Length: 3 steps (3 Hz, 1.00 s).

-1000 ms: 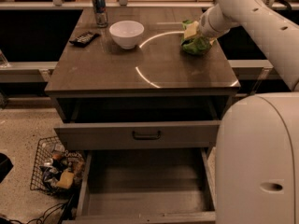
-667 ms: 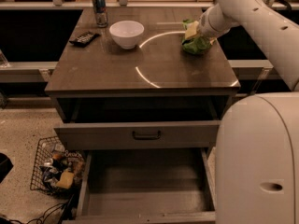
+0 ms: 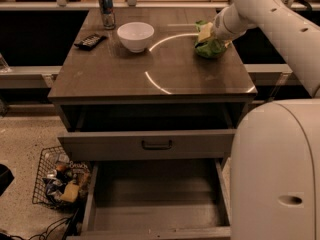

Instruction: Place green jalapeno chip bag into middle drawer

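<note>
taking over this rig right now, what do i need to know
The tool is down on the green jalapeno chip bag at the right rear of the table top; whether it has hold of it cannot be told.
The bag sits right of the white bowl.
The middle drawer is pulled out, floor bare, below the drawer with the black handle.
Done: drawer open, tool at the bag.
Left: lift the bag, bring it down, release it in the middle drawer.
</note>
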### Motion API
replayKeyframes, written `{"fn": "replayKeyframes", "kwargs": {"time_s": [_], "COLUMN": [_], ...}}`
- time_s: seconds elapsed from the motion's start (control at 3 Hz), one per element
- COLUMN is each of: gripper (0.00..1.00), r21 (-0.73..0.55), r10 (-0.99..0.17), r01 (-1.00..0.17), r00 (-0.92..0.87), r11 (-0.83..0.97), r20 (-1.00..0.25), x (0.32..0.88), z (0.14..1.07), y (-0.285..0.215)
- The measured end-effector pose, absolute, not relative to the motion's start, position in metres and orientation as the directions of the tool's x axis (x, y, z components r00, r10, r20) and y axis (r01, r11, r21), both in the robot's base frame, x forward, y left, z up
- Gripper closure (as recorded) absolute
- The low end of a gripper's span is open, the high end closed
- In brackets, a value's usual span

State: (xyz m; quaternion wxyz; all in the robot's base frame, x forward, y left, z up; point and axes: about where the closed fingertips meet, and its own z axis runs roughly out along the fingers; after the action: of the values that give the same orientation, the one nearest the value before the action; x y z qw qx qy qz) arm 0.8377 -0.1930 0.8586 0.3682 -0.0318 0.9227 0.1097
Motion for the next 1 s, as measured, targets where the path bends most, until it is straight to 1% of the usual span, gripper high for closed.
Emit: {"fn": "replayKeyframes", "kwargs": {"time_s": [0.33, 0.67, 1.0], "gripper": [1.0, 1.0, 1.0], "r21": [0.07, -0.027, -0.071], "r10": [-0.062, -0.132, -0.176], "r01": [-0.18, -0.197, -0.228], "r00": [-0.634, -0.544, -0.484], "r11": [0.981, 0.98, 0.971], "r20": [-0.771, -0.829, -0.857], "x": [0.819, 0.798, 0.775], "z": [0.926, 0.982, 1.017], "y": [-0.187, -0.18, -0.175]}}
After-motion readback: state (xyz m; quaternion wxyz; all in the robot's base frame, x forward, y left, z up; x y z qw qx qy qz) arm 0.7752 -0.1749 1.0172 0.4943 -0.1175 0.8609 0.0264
